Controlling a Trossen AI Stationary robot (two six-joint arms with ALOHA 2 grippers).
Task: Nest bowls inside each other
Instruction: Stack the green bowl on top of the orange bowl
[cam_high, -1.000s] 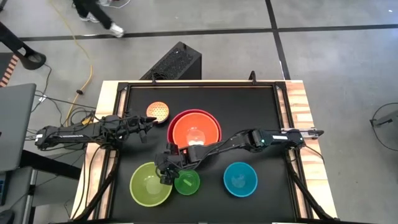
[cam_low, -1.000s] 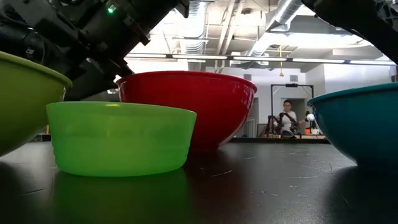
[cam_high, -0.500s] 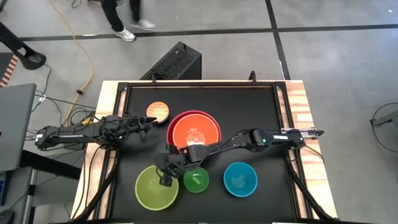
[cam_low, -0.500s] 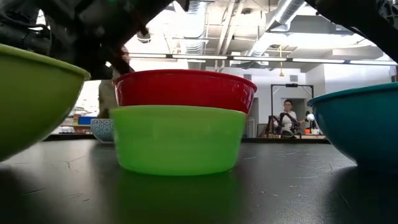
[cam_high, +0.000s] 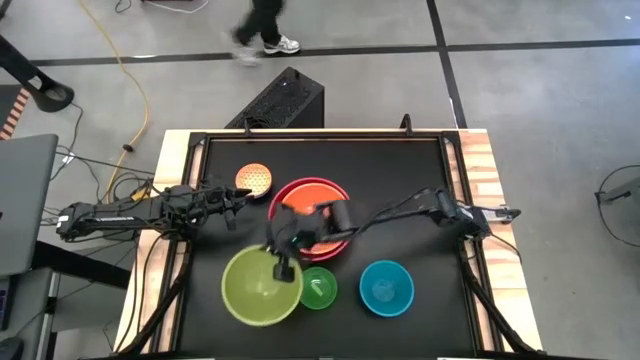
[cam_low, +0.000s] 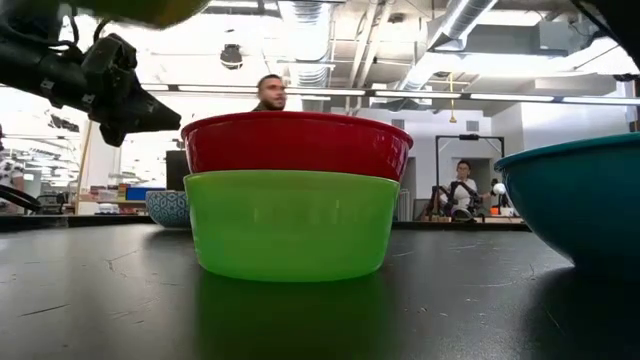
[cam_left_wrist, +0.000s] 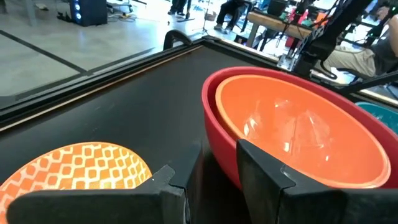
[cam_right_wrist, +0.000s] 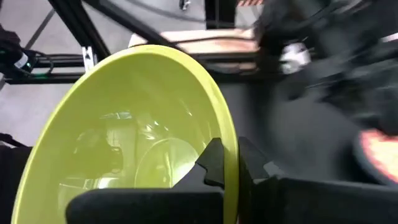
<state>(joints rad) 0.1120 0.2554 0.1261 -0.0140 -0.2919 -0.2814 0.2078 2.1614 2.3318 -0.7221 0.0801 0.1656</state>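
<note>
The lime green bowl (cam_high: 258, 290) hangs above the near left of the table, and my right gripper (cam_high: 281, 267) is shut on its rim. In the low view only its underside (cam_low: 130, 8) shows, at the top edge. The small dark green bowl (cam_high: 318, 288) and the blue bowl (cam_high: 386, 287) rest on their bases near the front edge. The orange bowl (cam_high: 312, 212) sits inside the red-pink bowl (cam_high: 283, 190) at mid table. The small patterned yellow bowl (cam_high: 254, 180) stands at the far left. My left gripper (cam_high: 236, 206) waits open beside it. My right gripper clamps the lime green bowl's rim (cam_right_wrist: 229, 146), on the side toward the red-pink bowl. One finger (cam_right_wrist: 210, 163) is inside the bowl and the other (cam_right_wrist: 256, 167) is outside. The fingers slant down from the table's right. The bowl is lifted clear and tilted.
The black mat ends at a raised frame with wooden table edges (cam_high: 478, 160) on either side. A dark box (cam_high: 280, 100) stands behind the far edge. A person (cam_high: 262, 25) walks on the floor beyond. Cables trail at the left.
My right gripper has shut on the lime green bowl's rim and risen, carrying the bowl up and a little toward the table's right. The bowl has left the table and risen to the top edge of the low view. The small dark green bowl has slid toward the right.
</note>
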